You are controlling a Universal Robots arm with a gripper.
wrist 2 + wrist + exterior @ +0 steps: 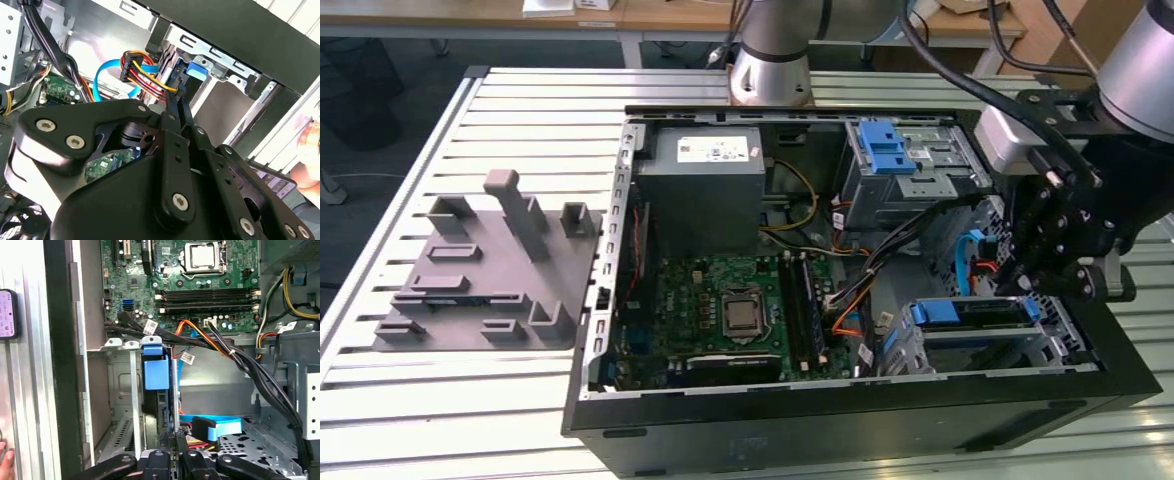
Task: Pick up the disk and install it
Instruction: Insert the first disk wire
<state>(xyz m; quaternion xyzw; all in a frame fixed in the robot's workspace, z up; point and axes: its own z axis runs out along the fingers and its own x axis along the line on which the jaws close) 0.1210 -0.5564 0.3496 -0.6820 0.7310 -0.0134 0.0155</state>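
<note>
Gripper (177, 97) is inside the open computer case, at the exterior view's right. Its fingers are drawn together to a narrow point with no gap visible, and I cannot tell whether anything is pinched between them. Just beyond the tips, the disk (156, 372) stands on edge in the lower drive cage (117, 390), with its blue carrier frame at the cage mouth. From this I judge the pick-up is done and the step in hand is installation, with the fingertips at or very near the disk's end. Whether the disk is fully seated is not clear. A blue flat cable (215, 426) and a red-yellow wire bundle (145, 70) lie close beside the fingers. In my judgement, any further seating calls for a straight push along the cage rails while keeping clear of these wires. Further off is the motherboard (200, 285), then the grey power supply (700, 190). A grey fixture plate (487, 270) sits on the table right beside the case.
</note>
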